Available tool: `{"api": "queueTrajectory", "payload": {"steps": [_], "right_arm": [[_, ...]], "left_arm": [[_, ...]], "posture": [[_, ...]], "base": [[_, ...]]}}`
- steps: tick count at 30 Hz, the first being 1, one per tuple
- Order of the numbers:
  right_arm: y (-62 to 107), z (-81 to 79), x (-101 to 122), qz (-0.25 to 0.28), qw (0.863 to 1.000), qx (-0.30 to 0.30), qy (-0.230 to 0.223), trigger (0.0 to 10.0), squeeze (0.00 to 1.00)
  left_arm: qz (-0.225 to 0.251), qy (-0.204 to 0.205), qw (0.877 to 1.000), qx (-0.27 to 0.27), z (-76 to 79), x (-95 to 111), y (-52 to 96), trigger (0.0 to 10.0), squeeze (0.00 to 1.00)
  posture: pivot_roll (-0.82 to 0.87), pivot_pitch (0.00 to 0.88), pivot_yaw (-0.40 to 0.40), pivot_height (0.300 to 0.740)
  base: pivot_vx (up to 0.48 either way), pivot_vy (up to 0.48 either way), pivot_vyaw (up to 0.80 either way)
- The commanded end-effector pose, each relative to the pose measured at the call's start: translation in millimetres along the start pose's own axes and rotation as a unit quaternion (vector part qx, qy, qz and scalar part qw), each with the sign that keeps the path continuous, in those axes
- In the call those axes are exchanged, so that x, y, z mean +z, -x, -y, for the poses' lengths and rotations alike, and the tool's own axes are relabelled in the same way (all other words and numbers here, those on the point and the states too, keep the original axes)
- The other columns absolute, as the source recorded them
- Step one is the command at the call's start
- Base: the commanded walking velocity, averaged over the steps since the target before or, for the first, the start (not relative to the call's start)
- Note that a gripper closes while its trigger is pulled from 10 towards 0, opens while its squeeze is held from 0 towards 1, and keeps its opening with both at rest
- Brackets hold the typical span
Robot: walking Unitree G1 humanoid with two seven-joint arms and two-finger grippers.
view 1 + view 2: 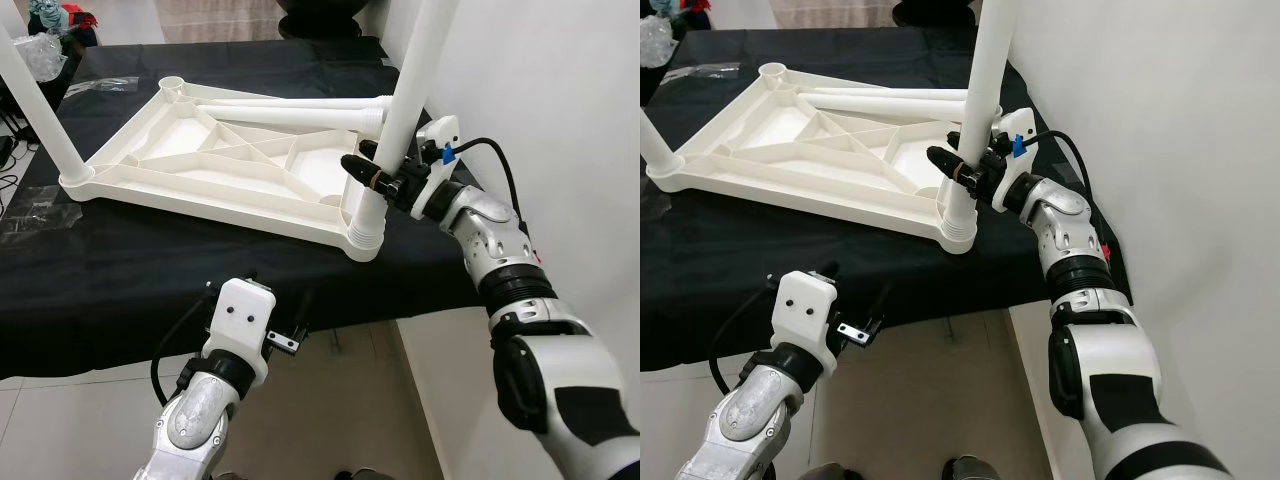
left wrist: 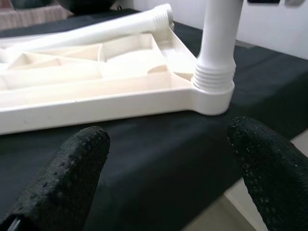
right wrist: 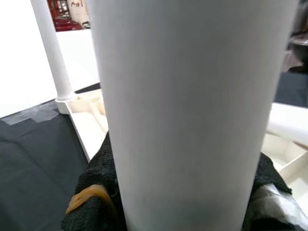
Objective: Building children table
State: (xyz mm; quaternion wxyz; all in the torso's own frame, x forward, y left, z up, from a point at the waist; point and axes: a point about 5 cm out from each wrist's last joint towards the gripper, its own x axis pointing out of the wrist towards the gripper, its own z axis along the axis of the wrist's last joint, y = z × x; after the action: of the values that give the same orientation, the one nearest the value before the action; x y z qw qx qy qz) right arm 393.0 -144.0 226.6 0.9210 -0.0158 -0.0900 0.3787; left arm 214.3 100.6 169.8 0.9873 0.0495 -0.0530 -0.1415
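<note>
Firmly, right tool [image 1: 368, 170] grips leg [image 1: 405, 95] (upright).

A table covered with a black cloth [image 1: 200, 270] is seen above a pale tiled floor [image 1: 340, 400]. A white plastic tabletop [image 1: 200, 165] is laid upside down on the cloth (its ribs face up). Clear plastic wrap [image 1: 30, 215] is spread beside it.
</note>
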Motion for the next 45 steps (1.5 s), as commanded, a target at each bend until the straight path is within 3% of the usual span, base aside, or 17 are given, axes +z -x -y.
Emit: {"api": "queueTrajectory", "payload": {"steps": [1, 5, 6, 12, 16, 20, 21, 22, 26, 27, 29, 30, 31, 35, 36, 37, 45], "right_arm": [[0.0, -6.8, -17.2, -0.034, 0.999, -0.002, -0.002, 0.0, 0.00], [-6.7, -14.6, -29.1, -0.049, 0.995, -0.083, 0.006, 0.0, 0.00], [-9.3, -15.6, -37.0, -0.070, 0.984, -0.163, 0.005, 0.0, 0.00], [-12.2, -18.5, -41.3, -0.087, 0.958, -0.271, 0.004, 0.0, 0.00], [-19.0, -38.6, -36.1, -0.085, 0.906, -0.416, -0.001, 0.0, 0.00], [-20.1, -43.8, -34.5, -0.082, 0.893, -0.443, -0.006, 0.0, 0.00], [-29.4, -62.3, -30.8, -0.077, 0.871, -0.485, -0.022, 0.0, 0.00], [-33.1, -68.6, -30.8, -0.080, 0.865, -0.494, -0.033, 0.0, 0.00], [-45.0, -81.9, -28.5, -0.075, 0.873, -0.480, -0.051, 0.0, 0.00], [-49.7, -86.3, -26.8, -0.071, 0.881, -0.466, -0.052, 10.0, 0.00], [-57.7, -95.0, -22.1, -0.060, 0.901, -0.424, -0.065, 10.0, 0.00], [-57.7, -95.0, -22.1, -0.060, 0.901, -0.424, -0.065, 10.0, 0.00], [-58.9, -96.5, -20.2, -0.054, 0.906, -0.414, -0.066, 10.0, 1.00], [-58.0, -98.0, -16.2, -0.043, 0.915, -0.394, -0.069, 10.0, 1.00], [-58.6, -99.3, -12.1, -0.036, 0.924, -0.375, -0.065, 10.0, 0.19], [-58.3, -99.6, -7.7, -0.025, 0.931, -0.357, -0.063, 10.0, 0.00], [-51.3, -95.3, 0.5, 0.000, 0.949, -0.311, -0.052, 10.0, 0.00]], "left_arm": [[-0.014, -0.002, 1.000, 0.003, -1.3, -4.7, 0.9, 10.0, 0.00], [-0.007, -0.008, 1.000, 0.006, -5.2, -1.8, -1.7, 10.0, 0.00], [-0.003, -0.012, 1.000, 0.008, -7.5, -0.2, -4.1, 10.0, 0.00], [0.000, -0.015, 1.000, 0.006, -8.7, 0.9, -6.1, 10.0, 0.00], [0.003, -0.015, 1.000, 0.004, -8.0, 2.1, -7.7, 10.0, 0.00], [0.003, -0.015, 1.000, 0.004, -7.8, 2.3, -7.7, 10.0, 0.00], [0.004, -0.015, 1.000, 0.006, -7.5, 3.1, -8.0, 10.0, 0.00], [0.004, -0.015, 1.000, 0.007, -7.4, 3.3, -8.1, 10.0, 0.00], [0.003, -0.015, 1.000, 0.009, -7.6, 3.2, -7.4, 10.0, 0.00], [0.002, -0.014, 1.000, 0.010, -7.8, 2.9, -6.8, 10.0, 0.00], [-0.001, -0.014, 1.000, 0.011, -8.1, 1.4, -5.6, 10.0, 0.00], [-0.001, -0.014, 1.000, 0.011, -8.1, 1.4, -5.6, 10.0, 0.00], [-0.002, -0.014, 1.000, 0.011, -7.9, 0.7, -5.4, 10.0, 0.00], [-0.004, -0.014, 1.000, 0.010, -6.9, -1.1, -5.9, 10.0, 0.00], [-0.004, -0.013, 1.000, 0.009, -6.6, -1.3, -6.1, 10.0, 0.00], [-0.004, -0.013, 1.000, 0.009, -6.6, -1.4, -6.3, 10.0, 0.00], [-0.005, -0.013, 1.000, 0.010, -7.0, -2.2, -6.5, 10.0, 0.00]], "posture": [[0.01, 0.142, -0.085, 0.740], [0.01, 0.139, -0.084, 0.740], [0.01, 0.142, -0.081, 0.740], [0.01, 0.143, -0.082, 0.740], [0.01, 0.142, -0.086, 0.740], [0.01, 0.142, -0.086, 0.740], [0.01, 0.141, -0.089, 0.740], [0.01, 0.141, -0.089, 0.740], [0.02, 0.141, -0.093, 0.740], [0.02, 0.141, -0.093, 0.740], [0.01, 0.141, -0.095, 0.740], [0.01, 0.141, -0.095, 0.740], [0.01, 0.141, -0.095, 0.740], [0.01, 0.141, -0.092, 0.740], [0.01, 0.140, -0.092, 0.740], [0.01, 0.140, -0.092, 0.740], [0.00, 0.140, -0.094, 0.740]], "base": [[0.000, 0.000, 0.00], [0.000, 0.000, 0.00], [0.000, 0.000, 0.00], [0.000, 0.000, 0.00], [0.000, 0.000, 0.00], [0.000, 0.000, 0.00], [0.000, 0.000, 0.00], [0.000, 0.000, 0.00], [0.000, 0.000, 0.00], [0.000, 0.000, 0.00], [0.000, 0.000, 0.00], [0.000, 0.000, 0.00], [0.000, 0.000, 0.00], [0.000, 0.000, 0.00], [0.000, 0.000, 0.00], [0.000, 0.000, 0.00], [0.000, 0.000, 0.00]]}}
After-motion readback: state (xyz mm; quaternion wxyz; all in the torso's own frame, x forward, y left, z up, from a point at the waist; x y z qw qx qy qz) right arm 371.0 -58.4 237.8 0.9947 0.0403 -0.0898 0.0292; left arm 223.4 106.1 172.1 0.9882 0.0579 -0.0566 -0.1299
